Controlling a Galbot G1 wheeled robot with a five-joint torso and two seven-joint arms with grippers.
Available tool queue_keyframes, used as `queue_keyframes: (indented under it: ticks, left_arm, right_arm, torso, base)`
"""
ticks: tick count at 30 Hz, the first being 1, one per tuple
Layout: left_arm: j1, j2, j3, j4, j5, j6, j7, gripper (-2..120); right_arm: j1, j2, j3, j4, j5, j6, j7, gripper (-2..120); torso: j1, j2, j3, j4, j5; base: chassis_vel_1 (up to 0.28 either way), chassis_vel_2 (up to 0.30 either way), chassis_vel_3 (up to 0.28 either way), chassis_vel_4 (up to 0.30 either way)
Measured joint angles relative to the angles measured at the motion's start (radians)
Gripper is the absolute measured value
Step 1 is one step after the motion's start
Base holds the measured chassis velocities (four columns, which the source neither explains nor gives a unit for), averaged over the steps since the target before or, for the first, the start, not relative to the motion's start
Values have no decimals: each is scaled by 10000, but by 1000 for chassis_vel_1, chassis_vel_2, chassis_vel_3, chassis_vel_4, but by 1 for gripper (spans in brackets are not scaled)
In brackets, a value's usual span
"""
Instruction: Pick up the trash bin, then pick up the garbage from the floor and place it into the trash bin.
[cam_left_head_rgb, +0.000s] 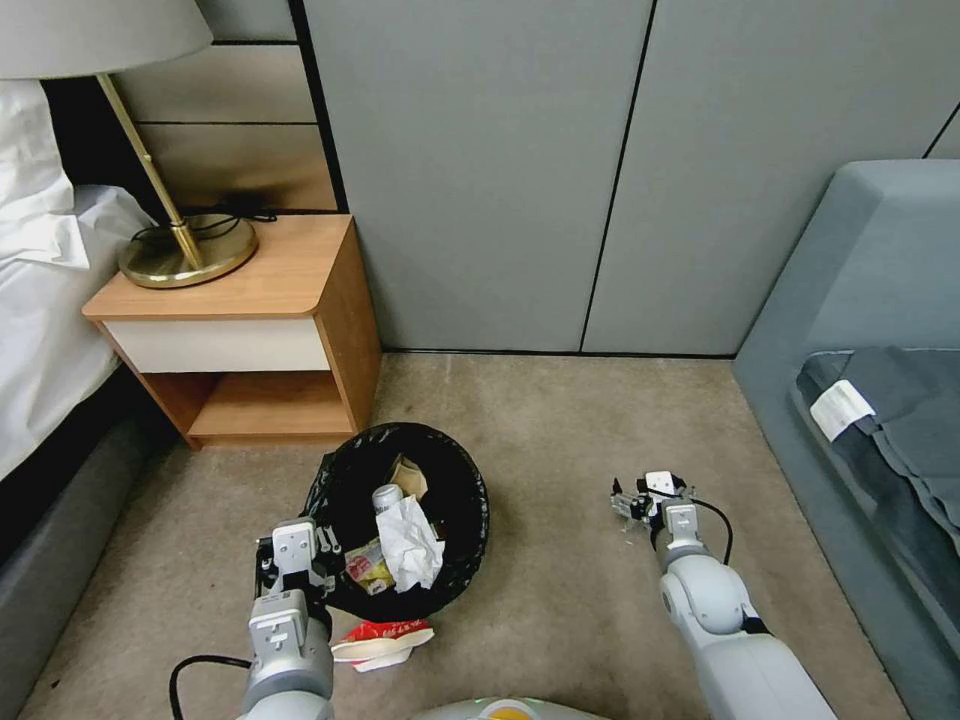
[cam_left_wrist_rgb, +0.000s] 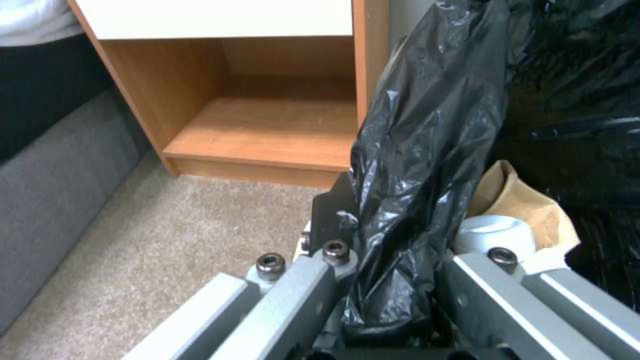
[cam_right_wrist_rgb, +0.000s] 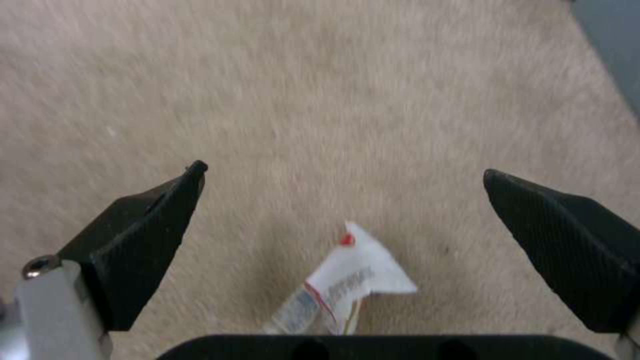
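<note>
The left gripper (cam_left_head_rgb: 318, 560) is clamped on the left rim of the trash bin (cam_left_head_rgb: 404, 520), its fingers (cam_left_wrist_rgb: 333, 260) pinching a bunched fold of the black bag (cam_left_wrist_rgb: 427, 165) that lines it. Inside the bin lie a crumpled white tissue (cam_left_head_rgb: 410, 545), a small white bottle (cam_left_head_rgb: 386, 497), a brown paper bag (cam_left_head_rgb: 408, 475) and a yellow wrapper (cam_left_head_rgb: 368, 570). A red and white wrapper (cam_left_head_rgb: 382, 640) lies on the carpet (cam_left_head_rgb: 560, 600) just beside the bin, near the left arm. Well apart to the right, the right gripper (cam_left_head_rgb: 632, 508) hangs low over the carpet with its fingers spread wide and nothing between them; its wrist view shows a small white packet (cam_right_wrist_rgb: 347, 285) with red print lying on the floor beneath the palm, short of the fingertips (cam_right_wrist_rgb: 180, 200). The likely trouble is there: the packet is thin and flat on soft pile, so closing fingers could slide over it or push it away, and it sits so far back that they may miss it altogether. On the other side, the hold seems to be largely on loose bag, which could slip or pull off the rim if the bin is moved sharply. A wooden nightstand (cam_left_head_rgb: 240, 330) with a brass lamp (cam_left_head_rgb: 185, 250) stands just behind the bin, a bed (cam_left_head_rgb: 40, 330) to the left and a grey sofa (cam_left_head_rgb: 860, 330) to the right, crowding the floor space.
</note>
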Motion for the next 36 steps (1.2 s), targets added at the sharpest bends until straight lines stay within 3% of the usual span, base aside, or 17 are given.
queue_keyframes:
  ticks: [12,18,29,36]
  left_arm:
    - [98,-62,46,99,93,-8,3,1]
    - [122,-50,49,131,91,-18,3,1]
    - [-61,-2,51,367,-40,-22,1,1]
    - [8,79,18,382,-100,-78,-5,1]
  right_arm:
    - [995,103,1,-2310,436,266,-421,100]
    - [1075,247,77,-2829,478,266,-469,100]
    - [541,526,152,-2451,407,182,-345,100]
    - [378,596,146,-2426,234,617,-412,95]
  torso:
    - [0,0,0,0,-1]
    - [0,0,0,0,0]
    - [-1,0,-1,-2,-8]
    - [-1,0,-1,-1,0]
  base:
    - [0,0,0,0]
    - [0,0,0,0]
    - [0,0,0,0]
    - [0,0,0,0]
